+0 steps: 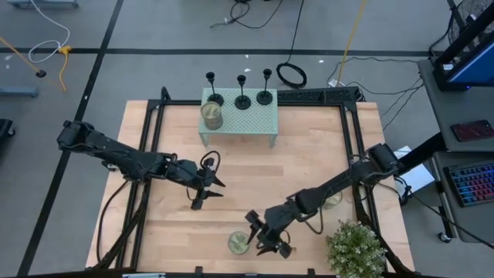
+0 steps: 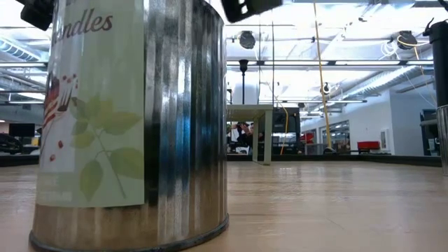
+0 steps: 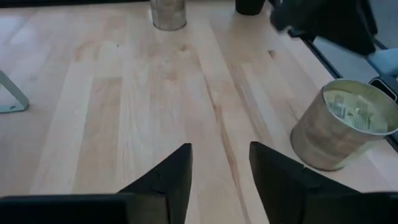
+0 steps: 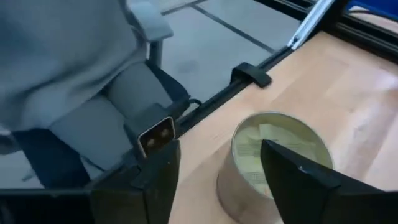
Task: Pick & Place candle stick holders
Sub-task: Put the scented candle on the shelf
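Note:
Three black candle stick holders (image 1: 212,96) (image 1: 242,99) (image 1: 265,94) stand upright on their disc bases along the far side of a pale green perforated stand (image 1: 255,123). My left gripper (image 1: 210,189) (image 3: 219,180) is open and empty over bare wood at the table's middle left. My right gripper (image 1: 266,235) (image 4: 217,186) is open near the table's near edge. It is just to the right of a greenish-gold tin (image 1: 238,243) (image 4: 273,162), which lies ahead of its fingers. I see no touch.
A second tin (image 1: 211,116) stands on the stand's left part and a third (image 1: 333,199) at the table's right. A potted plant (image 1: 355,247) is at the near right corner. The near tin fills the left half of the low view (image 2: 133,126). A grey-clad person (image 4: 62,74) is beyond the near edge.

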Robot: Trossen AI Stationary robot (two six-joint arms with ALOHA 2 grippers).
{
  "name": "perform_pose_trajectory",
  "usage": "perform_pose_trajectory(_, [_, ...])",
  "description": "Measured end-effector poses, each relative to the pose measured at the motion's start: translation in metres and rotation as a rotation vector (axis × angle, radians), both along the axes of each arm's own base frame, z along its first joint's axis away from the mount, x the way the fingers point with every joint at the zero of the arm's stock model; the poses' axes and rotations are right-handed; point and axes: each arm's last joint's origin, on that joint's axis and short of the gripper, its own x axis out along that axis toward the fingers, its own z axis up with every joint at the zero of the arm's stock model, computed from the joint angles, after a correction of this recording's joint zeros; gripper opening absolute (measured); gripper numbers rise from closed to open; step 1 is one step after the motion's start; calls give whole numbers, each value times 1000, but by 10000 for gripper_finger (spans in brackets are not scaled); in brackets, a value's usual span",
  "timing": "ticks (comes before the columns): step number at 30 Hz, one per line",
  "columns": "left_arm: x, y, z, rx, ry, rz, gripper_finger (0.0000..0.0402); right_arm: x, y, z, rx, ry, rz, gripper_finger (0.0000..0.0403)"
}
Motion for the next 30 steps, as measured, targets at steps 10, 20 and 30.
perform_pose_trajectory(10, [0,1,0,23,-6,-7,175,18,-16,-22,-12,-17,44,139])
perform_pose_trajectory(20, [0,1,0,53,-13,-15,175,20,-19,-32,-151,-102,131,125])
perform_pose_trajectory(30, [0,1,0,53,-11,-15,175,22,-50,-36,-320,-13,9,81])
